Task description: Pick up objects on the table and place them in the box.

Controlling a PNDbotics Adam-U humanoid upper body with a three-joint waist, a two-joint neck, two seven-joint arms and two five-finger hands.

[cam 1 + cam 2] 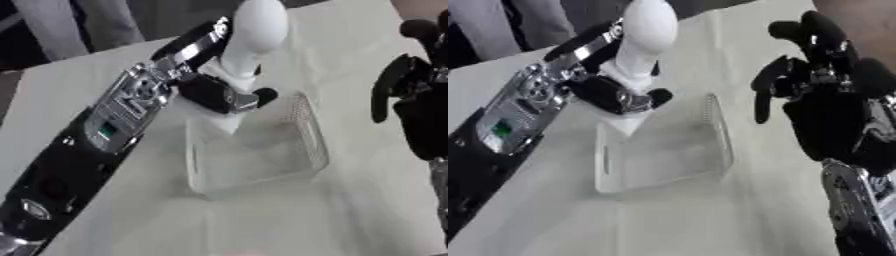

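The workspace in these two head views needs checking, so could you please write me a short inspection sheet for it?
Surface: table under a pale, creased cloth.
Job's things: clear plastic box, nothing visible inside; white object with a rounded top, held upright at the box's far left corner.
Clutter: nothing seen.
Hands: left hand curled round the white object's lower part; right hand raised to the right of the box, fingers relaxed, holding nothing.
Cables: nothing seen.
Surroundings: a person's grey clothing beyond the table's far edge, touching nothing.
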